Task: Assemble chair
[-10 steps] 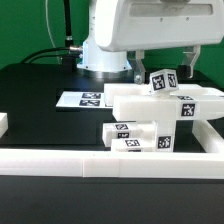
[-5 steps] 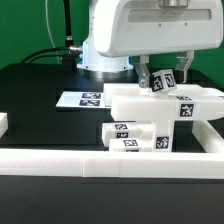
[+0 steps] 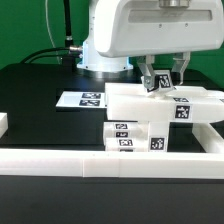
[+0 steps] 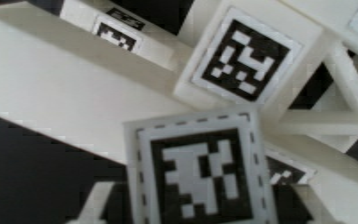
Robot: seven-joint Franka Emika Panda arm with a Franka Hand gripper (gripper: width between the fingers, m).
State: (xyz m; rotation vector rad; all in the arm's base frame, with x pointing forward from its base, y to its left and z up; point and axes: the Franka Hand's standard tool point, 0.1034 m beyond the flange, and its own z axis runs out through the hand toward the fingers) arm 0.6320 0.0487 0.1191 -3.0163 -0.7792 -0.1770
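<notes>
Two-finger gripper [image 3: 163,79], jaws narrowed onto a small matte white tagged block [image 3: 160,87], toward two o'clock in the exterior view, atop a flat white plastic slab [image 3: 140,100]. Best turned in place, kept upright, slab undisturbed.

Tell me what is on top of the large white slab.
A small white tagged part stands upright, the jaws shut on it. Its lower end is in view, and it rests on the slab.
</notes>
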